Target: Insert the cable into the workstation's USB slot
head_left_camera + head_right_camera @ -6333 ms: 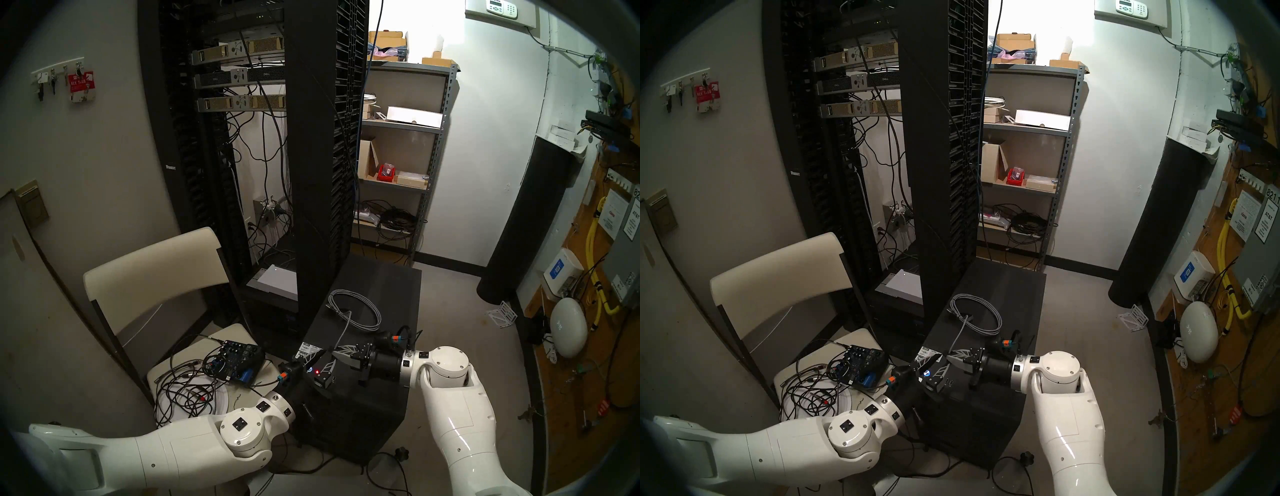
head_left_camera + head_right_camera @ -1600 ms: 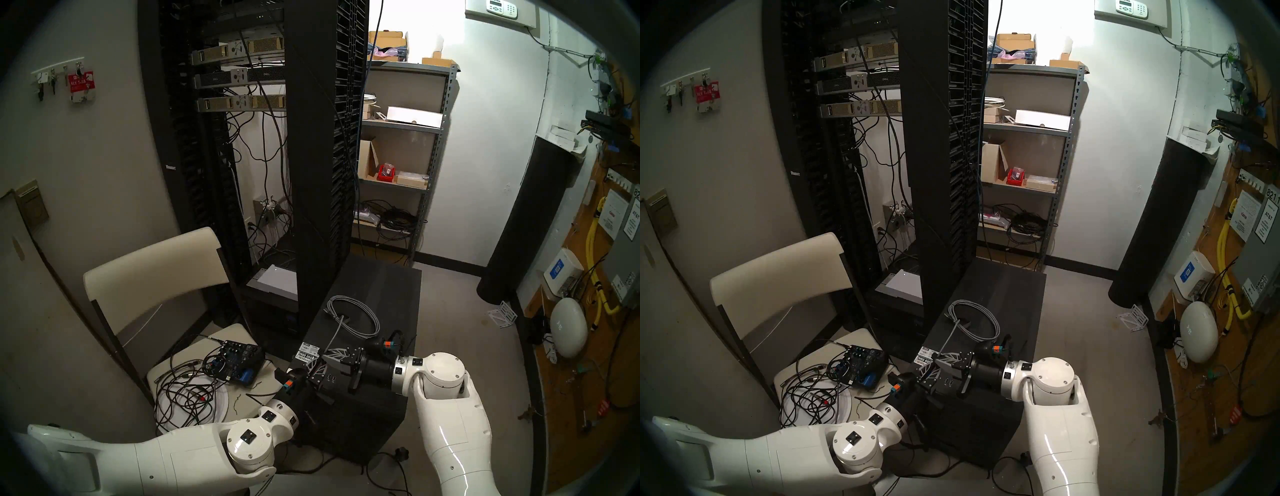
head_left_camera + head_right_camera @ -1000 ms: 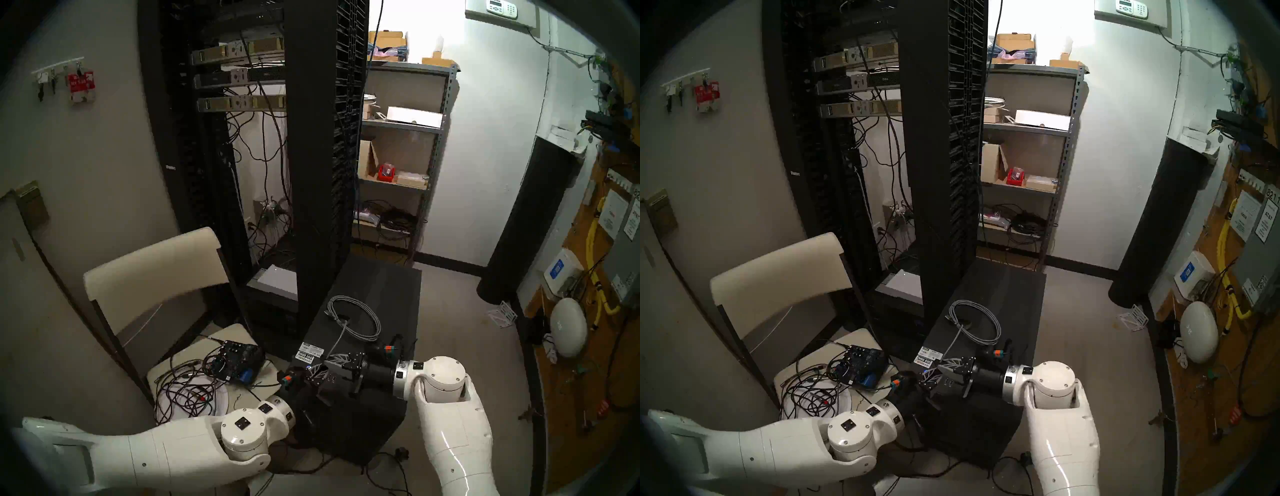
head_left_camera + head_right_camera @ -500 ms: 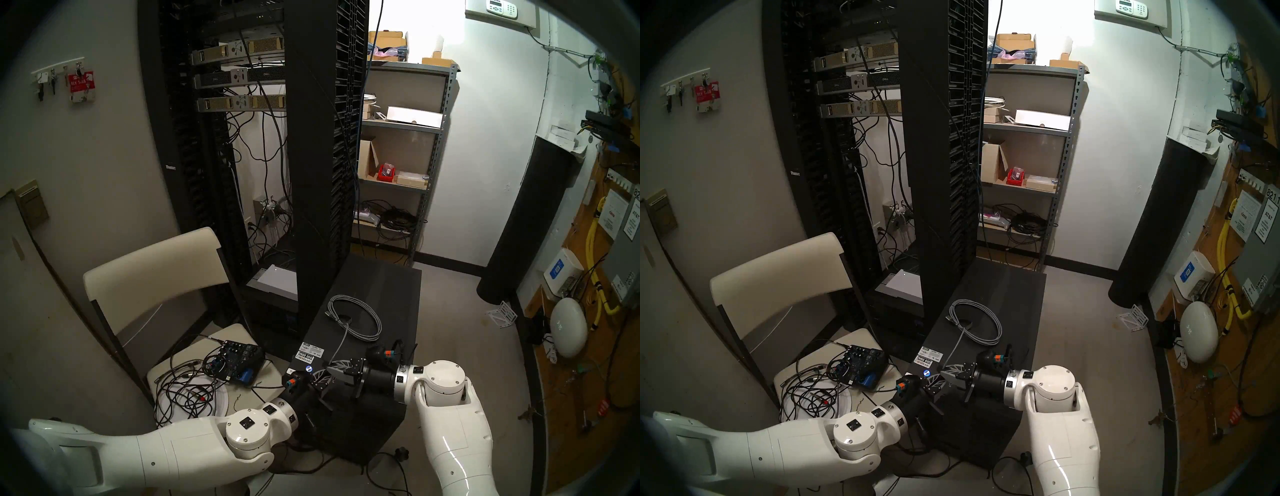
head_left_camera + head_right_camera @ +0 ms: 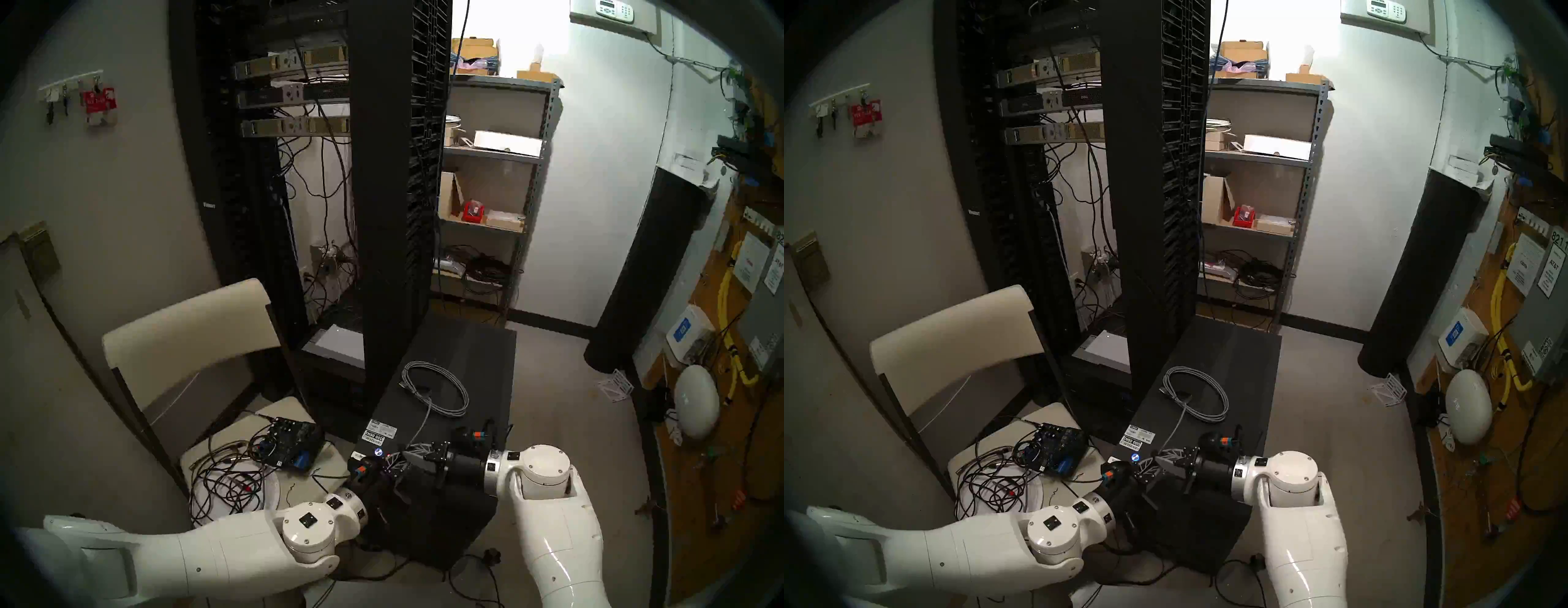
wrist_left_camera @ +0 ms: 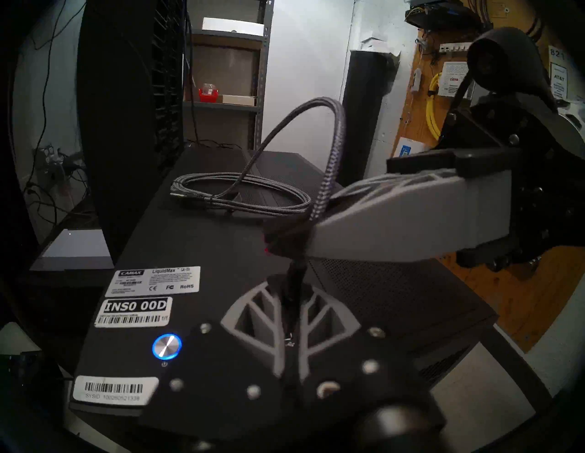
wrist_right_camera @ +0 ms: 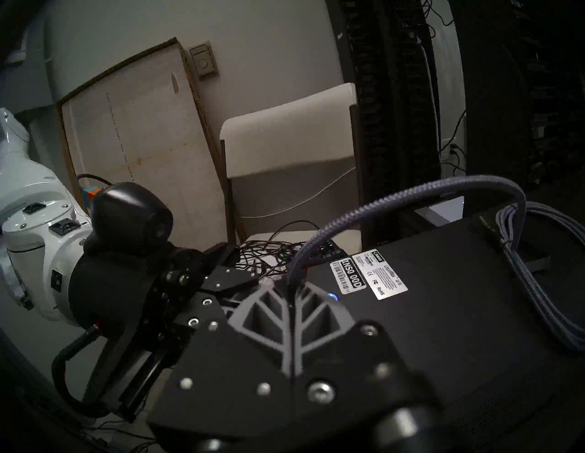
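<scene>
On the workstation (image 5: pixel 462 361), both claws pinch the cable (image 6: pixel 323 193) (wrist views alone show it).

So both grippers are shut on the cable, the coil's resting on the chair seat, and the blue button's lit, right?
Not quite. The coil of the cable lies on top of the workstation, not on the chair seat; the head view shows it. The rest holds: the left gripper and right gripper are both shut on the cable, and the blue button is lit.
</scene>
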Controlling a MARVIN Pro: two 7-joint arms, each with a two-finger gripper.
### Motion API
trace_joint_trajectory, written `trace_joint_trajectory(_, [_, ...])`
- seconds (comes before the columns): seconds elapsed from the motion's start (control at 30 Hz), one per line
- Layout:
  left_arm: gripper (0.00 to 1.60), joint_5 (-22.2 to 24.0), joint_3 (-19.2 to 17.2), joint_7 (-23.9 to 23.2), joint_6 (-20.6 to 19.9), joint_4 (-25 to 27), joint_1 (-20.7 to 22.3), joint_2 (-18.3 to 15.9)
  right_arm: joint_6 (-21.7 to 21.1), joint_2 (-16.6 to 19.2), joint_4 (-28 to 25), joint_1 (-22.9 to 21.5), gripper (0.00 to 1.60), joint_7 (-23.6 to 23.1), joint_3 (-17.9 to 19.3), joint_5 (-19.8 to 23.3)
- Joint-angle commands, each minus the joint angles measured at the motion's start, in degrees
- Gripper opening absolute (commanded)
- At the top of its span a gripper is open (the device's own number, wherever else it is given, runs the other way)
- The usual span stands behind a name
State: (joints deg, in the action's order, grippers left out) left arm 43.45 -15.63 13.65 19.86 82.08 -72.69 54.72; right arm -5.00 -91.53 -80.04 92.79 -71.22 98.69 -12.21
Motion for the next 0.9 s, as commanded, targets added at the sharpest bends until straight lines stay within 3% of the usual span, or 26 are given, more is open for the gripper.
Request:
trace_joint_trajectory(0.0, [0.00,-0.2,-0.4,0.0,0.3,-0.2,0.7,1.2,0.3,-0.6,0.6,-1.9,0.00,-0.3,-0.1,0.9])
trace_joint_trajectory(0.87, [0.00,0.5,-0.1,-1.8,-0.4,-2.8,1.1,1.5,-2.2,-0.7,2.2,-3.2,0.00,-0.3,-0.4,-0.5])
